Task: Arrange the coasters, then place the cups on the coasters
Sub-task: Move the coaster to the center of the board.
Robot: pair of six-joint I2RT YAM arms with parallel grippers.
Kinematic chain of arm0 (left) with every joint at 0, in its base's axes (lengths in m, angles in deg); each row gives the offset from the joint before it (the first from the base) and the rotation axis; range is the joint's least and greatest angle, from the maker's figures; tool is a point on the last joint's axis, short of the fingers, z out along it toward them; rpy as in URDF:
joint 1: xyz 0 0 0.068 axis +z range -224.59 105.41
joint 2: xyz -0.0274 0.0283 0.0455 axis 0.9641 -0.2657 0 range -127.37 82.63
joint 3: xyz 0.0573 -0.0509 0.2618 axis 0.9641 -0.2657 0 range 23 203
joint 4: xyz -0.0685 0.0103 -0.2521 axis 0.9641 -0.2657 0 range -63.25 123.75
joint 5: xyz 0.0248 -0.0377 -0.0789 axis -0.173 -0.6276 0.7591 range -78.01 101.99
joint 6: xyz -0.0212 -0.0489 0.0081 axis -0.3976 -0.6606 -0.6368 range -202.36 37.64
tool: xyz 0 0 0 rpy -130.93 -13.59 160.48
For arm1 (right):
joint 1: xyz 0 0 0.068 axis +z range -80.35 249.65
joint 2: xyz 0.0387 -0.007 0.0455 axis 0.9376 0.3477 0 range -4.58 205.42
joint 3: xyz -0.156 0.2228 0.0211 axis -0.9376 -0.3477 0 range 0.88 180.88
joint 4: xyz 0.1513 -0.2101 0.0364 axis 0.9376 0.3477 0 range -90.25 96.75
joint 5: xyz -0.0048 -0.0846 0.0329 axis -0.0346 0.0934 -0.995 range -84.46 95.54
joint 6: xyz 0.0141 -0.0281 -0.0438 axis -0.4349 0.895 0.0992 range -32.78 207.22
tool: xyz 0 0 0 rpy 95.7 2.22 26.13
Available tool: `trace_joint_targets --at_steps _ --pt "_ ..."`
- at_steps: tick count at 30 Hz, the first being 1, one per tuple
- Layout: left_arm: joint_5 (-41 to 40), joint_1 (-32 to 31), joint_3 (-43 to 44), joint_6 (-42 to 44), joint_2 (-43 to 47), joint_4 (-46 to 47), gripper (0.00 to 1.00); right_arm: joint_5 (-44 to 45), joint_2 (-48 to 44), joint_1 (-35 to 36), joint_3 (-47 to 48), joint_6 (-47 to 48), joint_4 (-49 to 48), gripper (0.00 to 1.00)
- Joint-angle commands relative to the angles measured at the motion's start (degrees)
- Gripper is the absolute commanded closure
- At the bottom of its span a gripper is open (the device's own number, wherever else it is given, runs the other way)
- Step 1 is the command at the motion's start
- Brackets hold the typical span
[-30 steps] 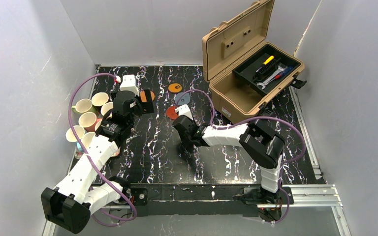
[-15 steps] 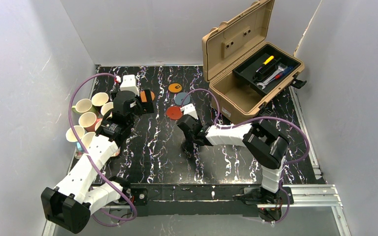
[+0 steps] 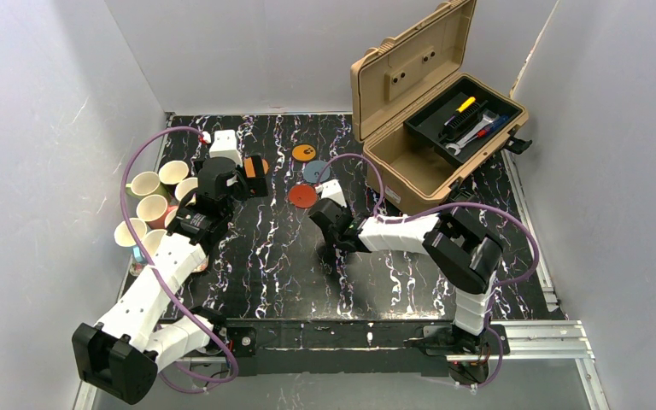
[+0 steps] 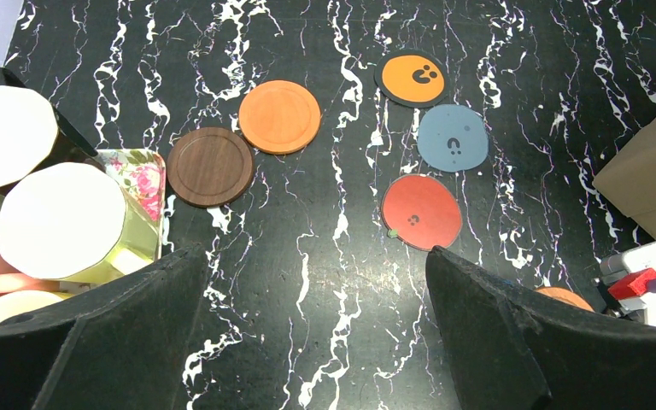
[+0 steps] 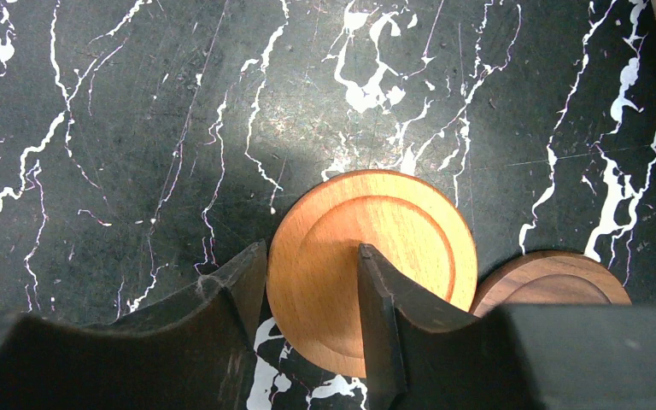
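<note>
Black marble with white veins covers the bench (image 3: 265,265), closed in by pale walls. Above it the left gripper (image 4: 313,252) hangs with its jaws spread wide, holding nothing. Ahead of it to the left, a dark brown coaster (image 4: 210,166) lies just beside an orange-brown coaster (image 4: 279,116). Ahead to the right run a marked orange coaster (image 4: 409,79), a grey-blue coaster (image 4: 452,137) and, nearest the gripper, a red coaster (image 4: 421,212). Far to its left the cups (image 4: 60,222) crowd a floral tray (image 4: 139,171).

The right gripper (image 5: 310,249) points down with its jaws partway apart over a light wooden coaster (image 5: 410,248). One finger stands just outside the rim and the other over the middle. To its right a second dark coaster (image 5: 551,278) touches that disc.
</note>
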Motion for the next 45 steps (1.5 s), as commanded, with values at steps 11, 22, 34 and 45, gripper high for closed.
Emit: trace_joint_targets --at_steps 11,22,34,45 --pt "0.9 0.1 2.4 -0.6 -0.3 -0.8 0.02 -13.3 -3.3 -0.3 5.5 4.4 0.9 0.41" --pt "7.2 0.1 2.7 1.3 -0.6 0.4 0.02 -16.8 -10.1 -0.3 7.0 5.6 -0.8 0.35" --pt "11.1 -8.5 5.3 5.4 -10.1 -2.2 0.02 -6.5 -25.9 -1.6 4.4 8.3 3.3 0.25" --pt "12.5 -8.8 17.8 4.4 -30.0 -9.0 0.02 1.2 -40.9 -10.1 -5.0 10.7 5.9 0.06"
